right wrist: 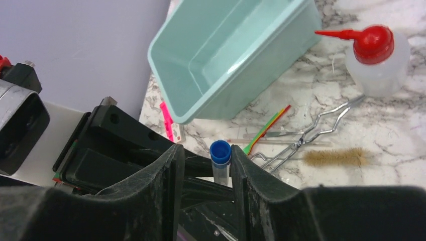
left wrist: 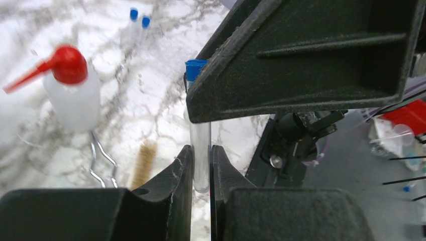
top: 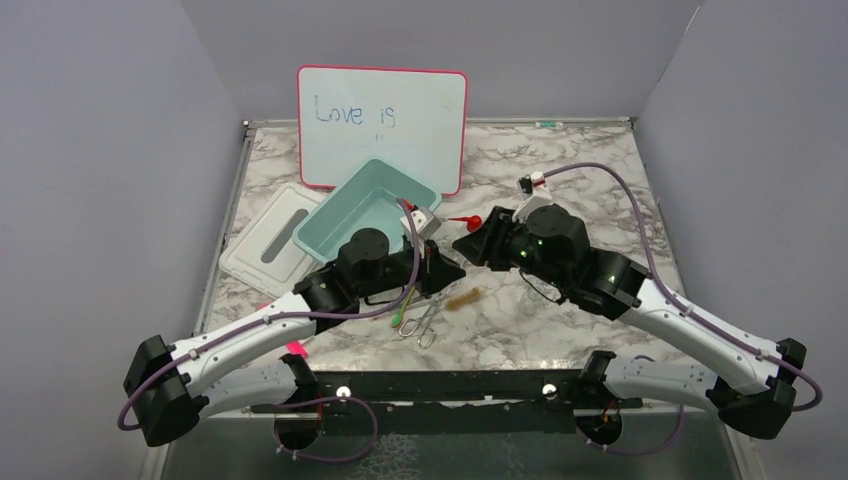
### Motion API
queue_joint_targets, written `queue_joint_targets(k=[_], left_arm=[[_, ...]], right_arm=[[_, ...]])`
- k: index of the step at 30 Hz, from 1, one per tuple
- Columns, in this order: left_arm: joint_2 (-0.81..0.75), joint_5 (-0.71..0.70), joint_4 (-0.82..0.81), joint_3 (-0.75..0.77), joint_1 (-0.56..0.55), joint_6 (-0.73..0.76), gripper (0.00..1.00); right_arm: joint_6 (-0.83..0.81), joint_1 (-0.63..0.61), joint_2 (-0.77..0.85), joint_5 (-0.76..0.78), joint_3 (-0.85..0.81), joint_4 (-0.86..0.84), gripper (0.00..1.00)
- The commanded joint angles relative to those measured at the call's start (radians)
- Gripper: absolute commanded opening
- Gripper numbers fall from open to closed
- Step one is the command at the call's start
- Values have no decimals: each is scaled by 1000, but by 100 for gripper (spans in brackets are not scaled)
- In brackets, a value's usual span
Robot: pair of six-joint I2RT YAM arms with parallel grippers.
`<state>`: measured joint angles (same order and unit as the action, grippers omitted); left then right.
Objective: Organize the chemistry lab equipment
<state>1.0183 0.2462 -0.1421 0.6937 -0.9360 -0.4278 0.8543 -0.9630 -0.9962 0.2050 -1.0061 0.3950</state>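
Observation:
My left gripper (top: 452, 271) (left wrist: 201, 168) is shut on the lower end of a blue-capped clear tube (left wrist: 200, 145) and holds it above the marble table. My right gripper (top: 464, 246) (right wrist: 207, 161) is open, its fingers on either side of the tube's blue cap (right wrist: 220, 152); the cap touches one finger. The white squeeze bottle with red nozzle (left wrist: 74, 95) (right wrist: 377, 63) stands just beyond. Metal tongs (top: 426, 322) (right wrist: 311, 134) and the brown brush (top: 463, 298) (right wrist: 334, 157) lie below the grippers. Two more blue-capped tubes (left wrist: 138, 20) lie farther off. I see no flask.
A teal bin (top: 345, 225) (right wrist: 241, 85) sits left of centre, its white lid (top: 268, 240) beside it. The pink-framed whiteboard (top: 380, 125) stands at the back. A pink marker (top: 295, 348) lies by the left arm. A green-and-red striped stick (right wrist: 266, 128) lies near the tongs.

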Motion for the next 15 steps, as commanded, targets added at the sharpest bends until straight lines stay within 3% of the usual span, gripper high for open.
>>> queue_joint_targets(k=[1,6,15], left_arm=[[-18,40,137,120,-1,295,0],[-40,138,188,156,-1,368,0],[-46,241,291,224,-1,467,0]], right_arm=[[-89,-5,-10,-106,-144,171,45],[-117,-4,-15,-157,-236,316,50],[-159,-3,2,-229,-275,343,40]])
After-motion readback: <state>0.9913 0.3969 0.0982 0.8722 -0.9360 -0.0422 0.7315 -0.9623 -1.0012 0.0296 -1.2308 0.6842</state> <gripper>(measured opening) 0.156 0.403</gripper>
